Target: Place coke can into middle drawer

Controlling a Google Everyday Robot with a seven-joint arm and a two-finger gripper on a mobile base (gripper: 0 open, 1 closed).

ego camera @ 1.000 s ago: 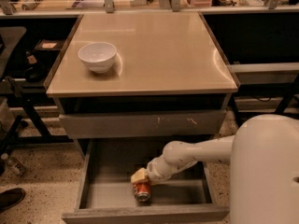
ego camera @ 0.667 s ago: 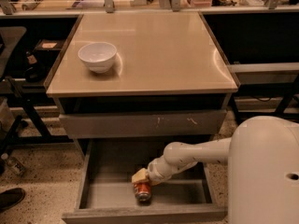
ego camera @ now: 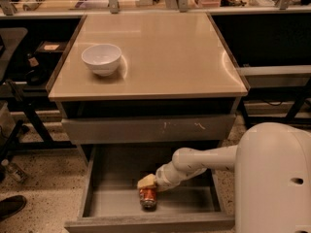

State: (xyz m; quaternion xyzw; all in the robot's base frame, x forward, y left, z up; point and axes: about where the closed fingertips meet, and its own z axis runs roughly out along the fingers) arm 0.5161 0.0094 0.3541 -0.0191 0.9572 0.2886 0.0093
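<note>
The coke can (ego camera: 148,197), red-orange with silver ends, is inside the open middle drawer (ego camera: 187,201), near the front and middle of its grey floor. My gripper (ego camera: 146,182) reaches into the drawer from the right and sits directly over the can's upper end, touching or nearly touching it. The white arm (ego camera: 204,161) runs from my body at the lower right, under the shut drawer above. I cannot tell whether the can rests on the floor or hangs just above it.
A shut grey drawer front with white scratch marks (ego camera: 146,128) is above the open drawer. A white bowl (ego camera: 101,58) stands on the tan cabinet top (ego camera: 165,52). My white body (ego camera: 274,178) fills the lower right. A shoe (ego camera: 10,207) is on the floor at the left.
Almost nothing has changed; the gripper and can stay at the same spot in the drawer.
</note>
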